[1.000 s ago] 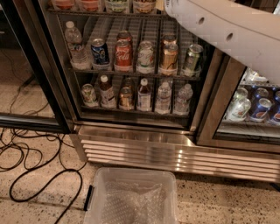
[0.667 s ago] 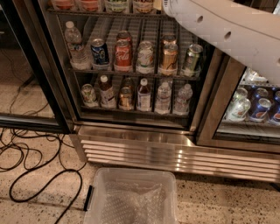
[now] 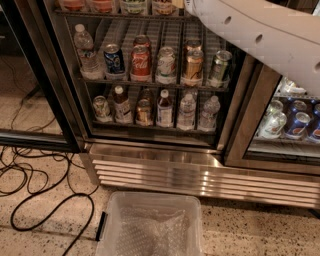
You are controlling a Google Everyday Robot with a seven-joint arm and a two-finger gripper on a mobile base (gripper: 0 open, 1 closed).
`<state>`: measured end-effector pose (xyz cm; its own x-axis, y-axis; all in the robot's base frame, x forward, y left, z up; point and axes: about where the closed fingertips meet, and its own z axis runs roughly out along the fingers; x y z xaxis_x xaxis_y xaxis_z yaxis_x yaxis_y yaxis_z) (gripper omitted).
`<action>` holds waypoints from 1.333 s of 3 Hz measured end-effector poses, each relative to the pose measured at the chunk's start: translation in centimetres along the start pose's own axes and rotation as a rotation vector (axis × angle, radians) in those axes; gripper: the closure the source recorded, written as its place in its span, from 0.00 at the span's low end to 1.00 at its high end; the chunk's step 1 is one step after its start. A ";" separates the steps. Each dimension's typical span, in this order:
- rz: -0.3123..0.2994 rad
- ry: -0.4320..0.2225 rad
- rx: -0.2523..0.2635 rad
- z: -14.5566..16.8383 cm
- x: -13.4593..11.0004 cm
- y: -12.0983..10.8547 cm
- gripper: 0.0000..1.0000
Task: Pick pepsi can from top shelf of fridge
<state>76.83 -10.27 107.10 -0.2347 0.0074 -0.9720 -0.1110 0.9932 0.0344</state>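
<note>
The fridge (image 3: 200, 175) fills the view, with its middle compartment open. The blue pepsi can (image 3: 114, 59) stands upright on a grey wire shelf (image 3: 150, 83), second from the left, between a water bottle (image 3: 86, 50) and a red Coca-Cola can (image 3: 141, 61). Another shelf (image 3: 125, 15) runs above it at the frame's top edge; only the bottoms of its drinks show. My white arm (image 3: 260, 40) crosses the upper right and leaves the frame at the top. The gripper is out of view beyond that edge.
A gold-brown can (image 3: 194, 65) and other cans share the pepsi can's shelf. A lower shelf holds bottles (image 3: 165, 107). More blue cans (image 3: 299, 124) sit behind the right glass door. A clear plastic bin (image 3: 150, 225) and black cables (image 3: 40, 190) lie on the floor.
</note>
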 end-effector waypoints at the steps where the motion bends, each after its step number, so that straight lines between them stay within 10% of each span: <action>1: -0.026 -0.004 0.011 0.3 0.0 -0.3 0.30; 4: -0.069 -0.004 0.036 1.5 -0.1 -1.1 0.25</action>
<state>78.37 -11.16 106.78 -0.2234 -0.0605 -0.9729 -0.0919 0.9949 -0.0408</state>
